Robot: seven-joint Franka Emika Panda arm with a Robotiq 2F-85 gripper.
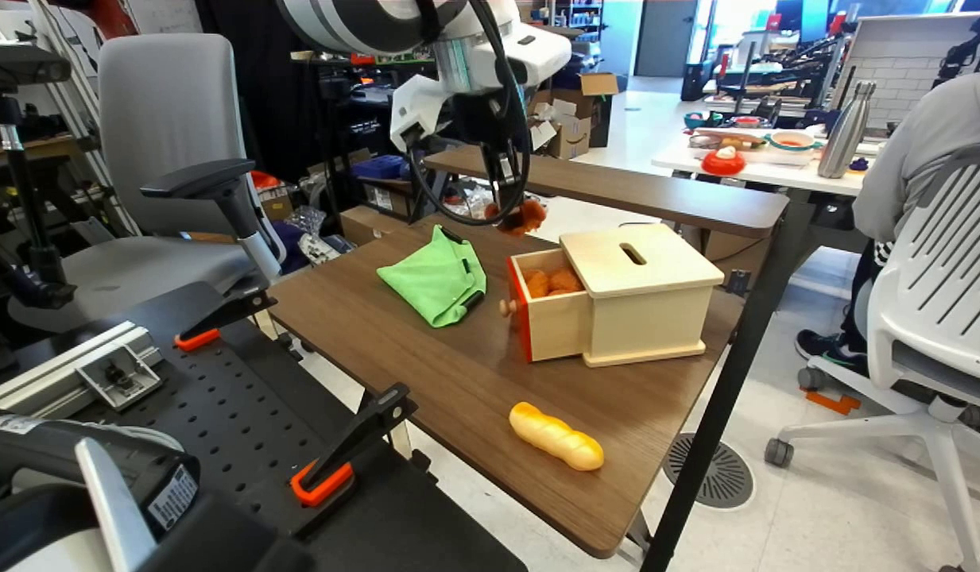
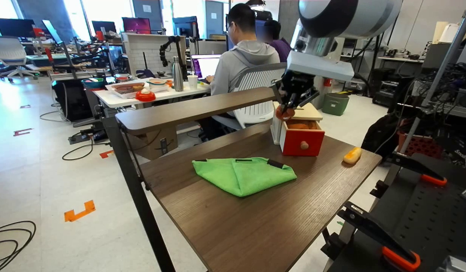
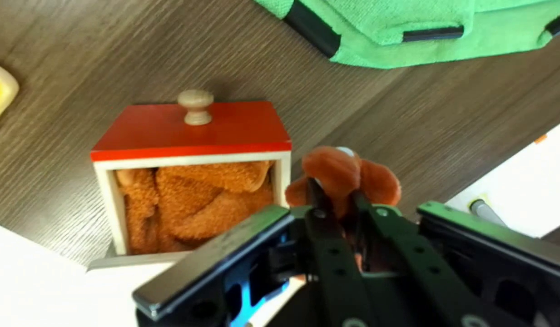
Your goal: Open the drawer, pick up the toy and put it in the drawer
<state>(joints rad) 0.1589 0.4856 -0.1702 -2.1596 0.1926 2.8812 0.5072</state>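
Above table, near pulled-out drawer: tool pinching red-orange toy; brown plush inside drawer.

I get washed-out windows at the upper left of an exterior view. My wrist view is burnt white at lower left, the pincer slightly blurred.

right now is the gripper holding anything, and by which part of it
The gripper holds an orange plush toy, pinched between its fingers; it bulges out past the tips, but which part of the toy is gripped cannot be told.
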